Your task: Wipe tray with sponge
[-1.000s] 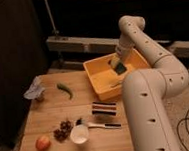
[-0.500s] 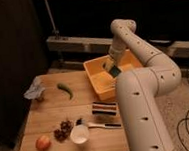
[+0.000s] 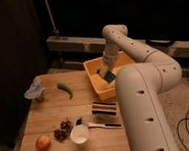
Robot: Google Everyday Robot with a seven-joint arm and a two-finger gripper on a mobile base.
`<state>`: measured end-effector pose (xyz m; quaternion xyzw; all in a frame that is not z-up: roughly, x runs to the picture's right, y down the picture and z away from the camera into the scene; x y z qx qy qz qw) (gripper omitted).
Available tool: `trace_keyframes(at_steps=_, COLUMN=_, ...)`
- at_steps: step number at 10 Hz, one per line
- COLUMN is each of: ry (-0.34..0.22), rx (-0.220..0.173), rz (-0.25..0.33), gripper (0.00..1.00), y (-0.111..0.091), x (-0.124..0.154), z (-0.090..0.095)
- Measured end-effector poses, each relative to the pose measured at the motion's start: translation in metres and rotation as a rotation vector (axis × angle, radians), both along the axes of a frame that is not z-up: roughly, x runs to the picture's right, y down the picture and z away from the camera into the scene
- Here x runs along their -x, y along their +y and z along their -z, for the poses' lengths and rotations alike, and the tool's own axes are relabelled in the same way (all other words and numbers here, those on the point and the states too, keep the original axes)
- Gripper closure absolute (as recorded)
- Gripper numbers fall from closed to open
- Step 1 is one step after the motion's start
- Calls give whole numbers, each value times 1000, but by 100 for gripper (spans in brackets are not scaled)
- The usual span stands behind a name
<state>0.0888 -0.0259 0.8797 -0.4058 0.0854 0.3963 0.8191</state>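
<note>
Sponge held inside the tray, progress of the wiping unclear.

The gripper (image 3: 107, 73) reaches down into the yellow-orange tray (image 3: 97, 85), which sits at the table's (image 3: 47, 119) far right corner, and it grips the sponge (image 3: 109, 76), whose dark green face shows inside the tray near the left wall. Judging by that position, the pick-up is done; whether the wipe itself has begun and how much of the floor, if any, has been covered cannot be told, and the right part of the tray is hidden behind the arm. The rest of the table holds a green pepper (image 3: 65, 90) and a crumpled grey cloth (image 3: 34, 90) toward the far left, a striped block (image 3: 104, 108) near the right edge, and an apple (image 3: 42, 142), a dark cluster (image 3: 63, 130) and a white cup (image 3: 79, 133) along the near edge.
</note>
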Motion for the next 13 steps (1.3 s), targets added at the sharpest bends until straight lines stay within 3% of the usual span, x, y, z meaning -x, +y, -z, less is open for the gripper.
trace_keyframes(at_steps=3, ry=-5, rx=25, rz=-1, gripper=100, y=20, x=-7, z=8)
trace_keyframes(at_steps=6, ry=23, rx=32, rz=-29, gripper=100, y=25, x=-31, z=13)
trace_keyframes(at_steps=8, ry=64, rx=31, rz=-62, gripper=100, y=21, x=-63, z=16)
trace_keyframes(at_steps=13, ry=125, rx=-3, rz=-118, gripper=100, y=-9, x=-98, z=10)
